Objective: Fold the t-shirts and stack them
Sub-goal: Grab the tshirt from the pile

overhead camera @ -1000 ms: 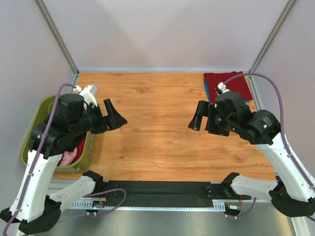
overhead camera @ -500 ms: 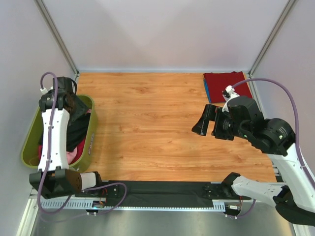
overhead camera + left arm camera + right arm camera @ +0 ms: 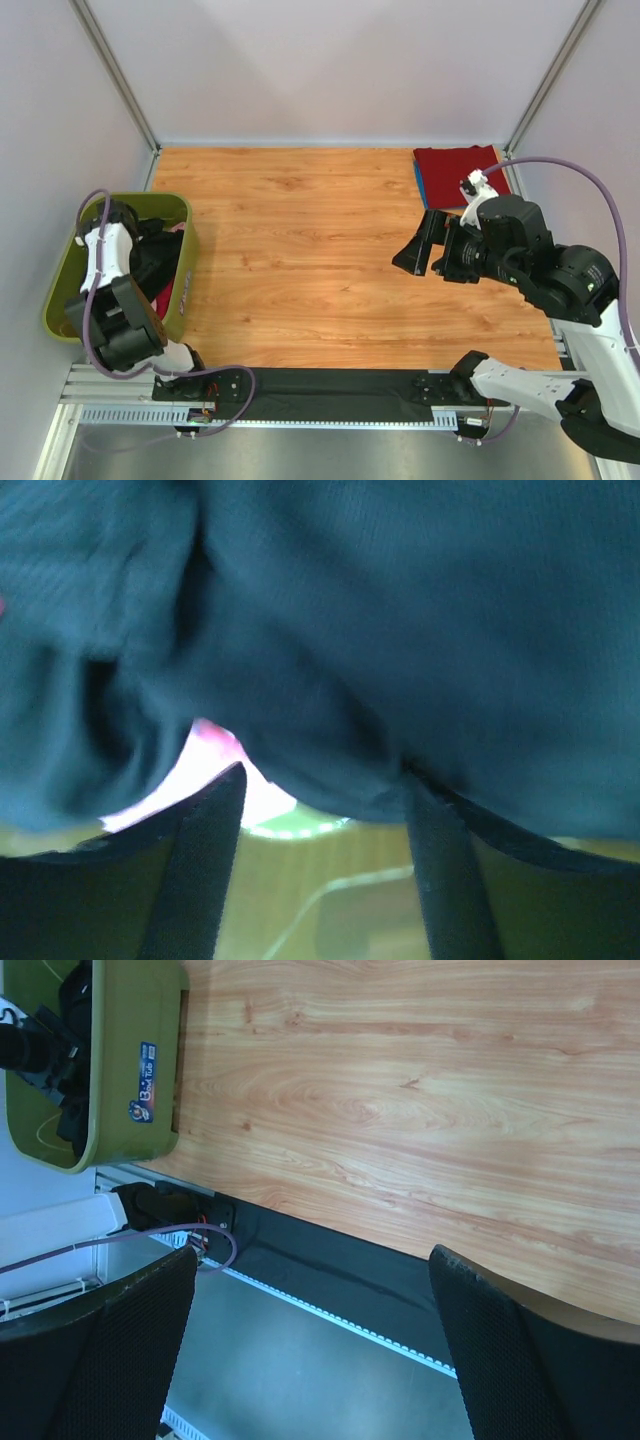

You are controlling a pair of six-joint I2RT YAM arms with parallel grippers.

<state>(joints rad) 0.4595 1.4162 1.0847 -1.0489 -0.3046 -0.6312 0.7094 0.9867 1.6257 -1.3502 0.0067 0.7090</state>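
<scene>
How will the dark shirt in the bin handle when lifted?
Probably floppy: the dark shirt lies in soft bunched folds, so it should drape and trail from the left gripper. Likely light: thin cloth. It might drag the pink cloth beside it in the bin.

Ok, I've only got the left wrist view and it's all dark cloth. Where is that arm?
Observer: The left arm is down inside the olive bin at the left edge of the table.
Operator: And the right one?
Observer: The right arm hangs over bare wood, jaws open and empty.
Operator: Any shirts done?
Observer: A dark red shirt lies flat on a blue one at the far right corner.
</scene>
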